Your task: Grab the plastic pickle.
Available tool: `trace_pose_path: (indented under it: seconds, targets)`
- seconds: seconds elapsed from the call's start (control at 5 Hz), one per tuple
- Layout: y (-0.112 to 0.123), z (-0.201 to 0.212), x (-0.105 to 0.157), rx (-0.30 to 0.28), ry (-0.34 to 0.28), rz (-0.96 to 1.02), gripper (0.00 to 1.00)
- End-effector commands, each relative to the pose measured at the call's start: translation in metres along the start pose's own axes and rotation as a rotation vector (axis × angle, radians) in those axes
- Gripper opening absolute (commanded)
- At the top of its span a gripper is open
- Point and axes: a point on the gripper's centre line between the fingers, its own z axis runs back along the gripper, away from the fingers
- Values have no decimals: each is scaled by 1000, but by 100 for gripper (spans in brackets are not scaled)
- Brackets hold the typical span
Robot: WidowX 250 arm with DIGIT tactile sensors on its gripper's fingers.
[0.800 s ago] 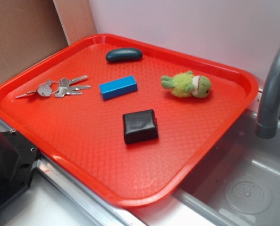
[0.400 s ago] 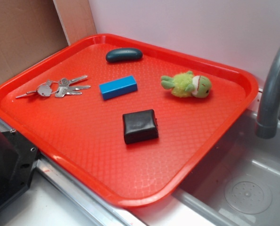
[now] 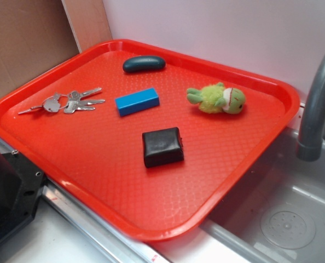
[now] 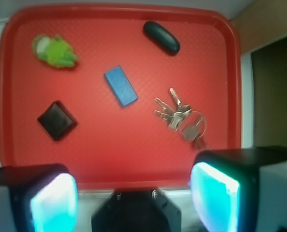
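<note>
A: Where is the plastic pickle (image 3: 144, 63)?

B: It lies flat on the red tray (image 3: 97, 164), close to the tray's far rim, with nothing touching it. In the wrist view the plastic pickle (image 4: 161, 37) sits near the tray's top edge, towards the right corner.

A: What is nearest to it?

B: The blue block (image 3: 137, 101), a little further in towards the tray's middle and apart from the pickle. A bunch of keys (image 3: 64, 102) lies by the tray's left rim, and the green plush toy (image 3: 217, 99) rests towards the right rim. The black pouch (image 3: 162, 146) is near the tray's centre.

A: And the fingers?

B: In the wrist view the fingers (image 4: 51, 200) are spread wide and released, holding nothing, over the tray's near rim and well apart from the pickle. Their pads glow cyan.

A: Anything beyond the tray?

B: A grey faucet (image 3: 318, 104) and a sink basin (image 3: 283, 219) off the right side.
</note>
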Motion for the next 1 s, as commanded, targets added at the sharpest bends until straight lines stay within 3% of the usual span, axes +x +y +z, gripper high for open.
trace_pose_path:
  seconds: [0.0,0.2,0.4,0.8]
  targets:
    - [49,-58,94,53,8,-356,100]
    - [56,-75,107,54,-7,-557,100]
    - [58,-95,110,75,22,-632,100]
    - [60,-135,123,75,-9,-555,100]
